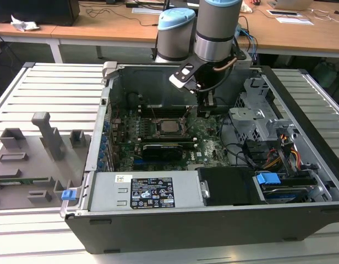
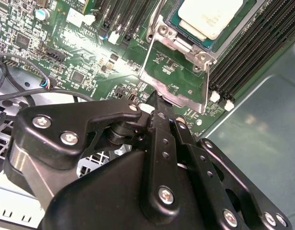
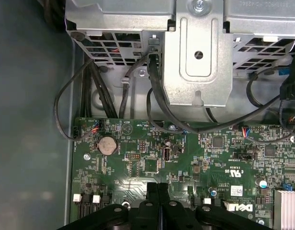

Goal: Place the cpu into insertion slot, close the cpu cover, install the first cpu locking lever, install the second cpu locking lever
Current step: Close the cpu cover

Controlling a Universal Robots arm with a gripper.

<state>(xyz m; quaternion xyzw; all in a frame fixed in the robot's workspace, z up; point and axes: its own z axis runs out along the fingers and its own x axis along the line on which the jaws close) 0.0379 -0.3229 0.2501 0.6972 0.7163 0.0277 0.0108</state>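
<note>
Just beside the cpu cover (image 2: pixel 159 87) edge, the gripper (image 2: pixel 156 102) sits closed.

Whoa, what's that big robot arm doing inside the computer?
A robot arm is reaching down into an open computer case. The cpu already sits in the insertion slot on the green motherboard. The silvery cpu cover is swung open beside it, not closed over the chip. The arm's end effector has its fingers together, with the tip right at the cover's free edge. I cannot tell whether it is pinching that edge or just touching it.
</note>
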